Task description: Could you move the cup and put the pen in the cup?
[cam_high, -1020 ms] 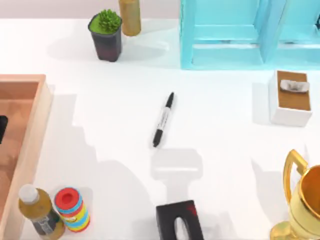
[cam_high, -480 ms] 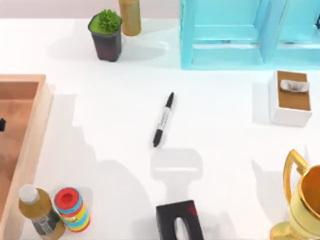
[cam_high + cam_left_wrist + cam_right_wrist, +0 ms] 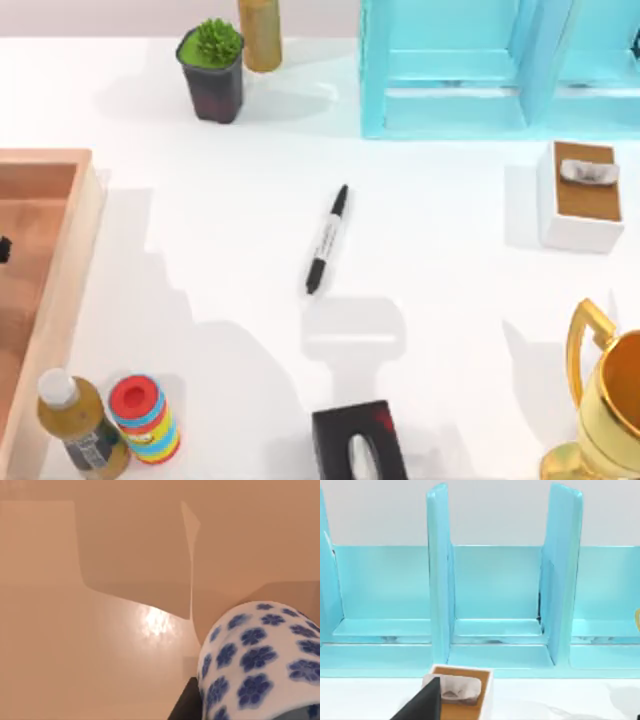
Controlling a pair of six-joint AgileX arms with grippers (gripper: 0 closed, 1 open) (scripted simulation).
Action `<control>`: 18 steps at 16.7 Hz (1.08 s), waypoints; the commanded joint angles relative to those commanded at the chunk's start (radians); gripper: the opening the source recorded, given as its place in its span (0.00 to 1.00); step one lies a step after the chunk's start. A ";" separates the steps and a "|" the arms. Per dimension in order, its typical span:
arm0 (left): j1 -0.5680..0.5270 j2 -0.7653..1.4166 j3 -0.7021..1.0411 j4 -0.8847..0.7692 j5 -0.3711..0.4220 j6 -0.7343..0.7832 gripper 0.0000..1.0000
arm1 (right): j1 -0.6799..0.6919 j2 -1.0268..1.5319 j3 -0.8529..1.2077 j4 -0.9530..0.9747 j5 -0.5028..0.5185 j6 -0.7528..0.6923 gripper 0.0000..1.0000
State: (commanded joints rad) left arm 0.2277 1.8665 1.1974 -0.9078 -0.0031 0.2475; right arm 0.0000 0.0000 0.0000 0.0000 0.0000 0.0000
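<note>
My left gripper (image 3: 3, 248) is sitting at the table's left edge, over the wooden tray (image 3: 70, 215); I cannot tell how its fingers are standing. In my left wrist view one cup (image 3: 260, 660), white with blue flowers, is lying right up against the camera, cut off at the frame's edge, with tan wood around it. One pen (image 3: 327, 239) is lying flat on the white table (image 3: 450, 300) near the middle, well apart from the tray. My right arm (image 3: 358, 440) is out of the top view.
</note>
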 joint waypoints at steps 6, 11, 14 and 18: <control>0.000 0.000 0.000 0.000 0.000 0.000 0.00 | 0.000 0.000 0.000 0.000 0.000 0.000 1.00; -0.008 -0.004 0.066 -0.019 -0.004 -0.055 0.00 | 0.000 0.000 0.000 0.000 0.000 0.000 1.00; -0.049 -0.011 0.186 -0.090 -0.009 -0.158 0.00 | 0.000 0.000 0.000 0.000 0.000 0.000 1.00; -0.208 -0.040 0.360 -0.303 -0.010 -0.315 0.00 | 0.000 0.000 0.000 0.000 0.000 0.000 1.00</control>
State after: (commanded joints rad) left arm 0.0201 1.8263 1.5579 -1.2105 -0.0130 -0.0676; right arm 0.0000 0.0000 0.0000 0.0000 0.0000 0.0000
